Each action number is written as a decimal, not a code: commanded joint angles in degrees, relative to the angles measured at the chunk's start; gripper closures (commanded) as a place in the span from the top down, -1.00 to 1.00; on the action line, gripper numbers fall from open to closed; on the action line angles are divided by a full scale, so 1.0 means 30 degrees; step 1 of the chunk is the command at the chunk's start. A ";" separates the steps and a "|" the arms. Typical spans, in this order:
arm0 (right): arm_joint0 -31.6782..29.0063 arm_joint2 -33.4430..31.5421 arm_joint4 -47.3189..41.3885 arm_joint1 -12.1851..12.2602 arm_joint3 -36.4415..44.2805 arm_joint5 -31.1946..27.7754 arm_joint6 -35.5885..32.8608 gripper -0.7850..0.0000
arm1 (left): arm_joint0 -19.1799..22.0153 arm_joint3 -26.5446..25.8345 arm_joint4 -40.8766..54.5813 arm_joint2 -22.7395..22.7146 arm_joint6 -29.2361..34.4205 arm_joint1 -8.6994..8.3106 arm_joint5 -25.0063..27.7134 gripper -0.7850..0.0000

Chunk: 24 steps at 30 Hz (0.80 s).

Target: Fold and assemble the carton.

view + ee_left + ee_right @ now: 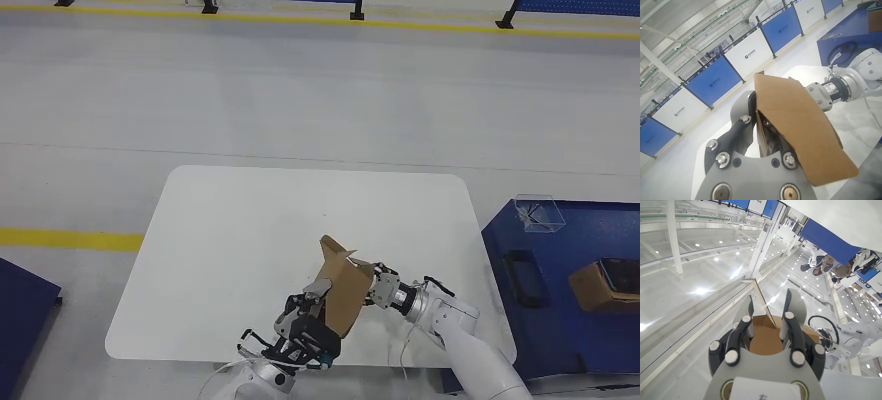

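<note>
While both arms meet at the near edge of the table [250, 230], the carton [345, 285] sits between their grippers.
The brown carton, partly unfolded and tilted, is held over the table's near edge, slightly right of its middle. The left gripper [758, 106] is clamped on one panel. The right gripper [770, 300] has its jaws apart, with a thin flap standing edge-on between them.

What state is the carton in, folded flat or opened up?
Partly opened: the carton has panels bent at angles with a hollow gap between them, not pressed flat.
</note>
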<state>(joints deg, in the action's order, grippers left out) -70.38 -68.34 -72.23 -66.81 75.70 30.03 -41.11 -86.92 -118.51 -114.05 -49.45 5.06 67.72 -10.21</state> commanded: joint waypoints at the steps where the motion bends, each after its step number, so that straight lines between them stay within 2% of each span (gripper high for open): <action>1: 0.0000 0.0000 -0.0001 0.0000 0.0000 0.0000 0.0000 1.00 | 0.0000 0.0001 0.0001 0.0000 -0.0002 0.0000 -0.0001 -1.00; 6: -0.0123 -0.0541 0.0699 0.0109 0.0107 -0.0765 0.0794 1.00 | -0.0058 -0.0094 0.0192 -0.0104 -0.0023 0.0010 0.0072 -1.00; 8: -0.0299 -0.1150 0.1623 0.0278 0.0214 -0.1223 0.1283 1.00 | -0.0263 -0.0583 0.1927 -0.0351 0.0091 0.0038 0.0715 -1.00; 11: -0.0688 -0.2303 0.3064 0.0608 0.0489 -0.1701 0.1453 1.00 | -0.0478 -0.0999 0.6700 -0.1610 -0.0150 0.0035 0.2041 -1.00; 14: -0.1431 -0.3622 0.5663 0.1019 0.1539 -0.3283 0.1392 1.00 | -0.0369 -0.0713 1.2420 -0.3036 -0.0097 -0.0016 0.4878 -1.00; 16: -0.2325 -0.4546 0.7220 0.1300 0.2854 -0.4445 0.0442 1.00 | -0.0161 -0.0182 1.6757 -0.4031 0.0467 -0.0055 0.6970 -1.00; 18: -0.3541 -0.5703 0.8439 0.1546 0.4301 -0.5801 -0.0093 1.00 | 0.0212 0.0613 2.0974 -0.4909 0.1631 -0.0107 0.8882 -1.00; 20: -0.4751 -0.6709 0.8392 0.1719 0.5919 -0.6163 -0.1312 1.00 | 0.0708 0.1532 2.5190 -0.5465 0.3234 -0.0151 1.0523 -1.00; 22: -0.6043 -0.7902 0.9262 0.1900 0.7535 -0.7217 -0.2029 1.00 | 0.1359 0.2529 2.8594 -0.5907 0.5116 -0.0201 1.1152 -1.00; 24: -0.7383 -0.8909 0.9991 0.1960 0.9166 -0.8733 -0.1758 1.00 | 0.1978 0.3417 3.1659 -0.6094 0.6704 -0.0219 1.1386 -1.00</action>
<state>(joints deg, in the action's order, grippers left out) -90.70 -93.70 -43.49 -60.96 100.87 6.06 -47.03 -81.76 -109.56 -26.24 -67.59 22.53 67.08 23.94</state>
